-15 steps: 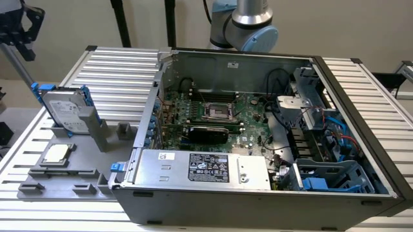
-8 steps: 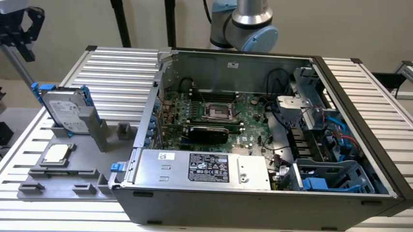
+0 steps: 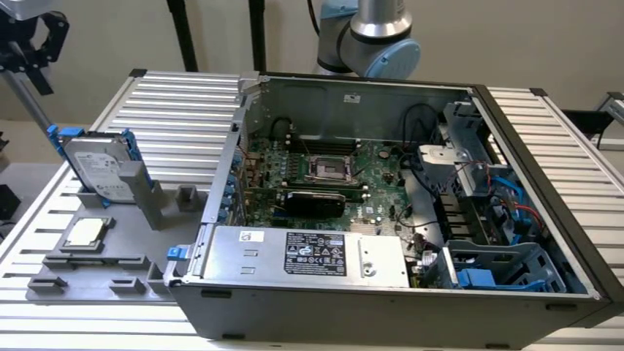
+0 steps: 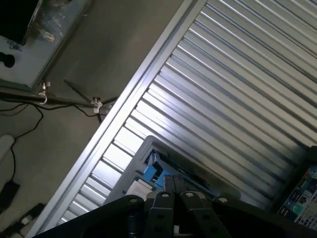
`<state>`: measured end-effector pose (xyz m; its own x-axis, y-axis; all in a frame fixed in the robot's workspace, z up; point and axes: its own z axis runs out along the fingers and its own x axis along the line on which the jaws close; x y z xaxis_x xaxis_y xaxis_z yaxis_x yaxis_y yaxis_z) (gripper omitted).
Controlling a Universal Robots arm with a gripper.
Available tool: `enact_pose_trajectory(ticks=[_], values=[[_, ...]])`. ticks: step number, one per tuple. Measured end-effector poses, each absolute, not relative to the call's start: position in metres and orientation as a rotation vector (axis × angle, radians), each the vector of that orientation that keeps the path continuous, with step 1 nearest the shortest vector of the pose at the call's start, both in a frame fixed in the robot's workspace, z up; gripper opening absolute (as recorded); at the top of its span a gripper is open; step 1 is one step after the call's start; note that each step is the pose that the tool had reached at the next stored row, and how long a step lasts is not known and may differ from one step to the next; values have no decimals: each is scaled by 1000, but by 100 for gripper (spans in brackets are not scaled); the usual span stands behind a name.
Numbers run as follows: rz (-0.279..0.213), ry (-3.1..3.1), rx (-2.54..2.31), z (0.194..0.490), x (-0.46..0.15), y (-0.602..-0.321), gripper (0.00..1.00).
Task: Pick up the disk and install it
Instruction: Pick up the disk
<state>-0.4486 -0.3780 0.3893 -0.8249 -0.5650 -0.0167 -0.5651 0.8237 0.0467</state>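
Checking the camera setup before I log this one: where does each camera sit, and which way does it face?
Exterior view: raised off the table's edge, looks down into the open computer case; the arm stands behind it.
Wrist view: on the wrist, looks past the shut claw at table and floor.
Shared: the ribbed table and the disk in its grey holder.

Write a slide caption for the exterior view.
Disk stands on edge in its grey holder at the exterior view's left, beside the open computer case on the slatted table.

robot arm (image 3: 375,36) upright, jaws pressed together
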Motion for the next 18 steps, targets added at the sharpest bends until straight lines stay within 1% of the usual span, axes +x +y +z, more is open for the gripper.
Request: enact_pose_trajectory(ticks=[18], values=[[78,2827,-1380,381,-447,-378,11]])
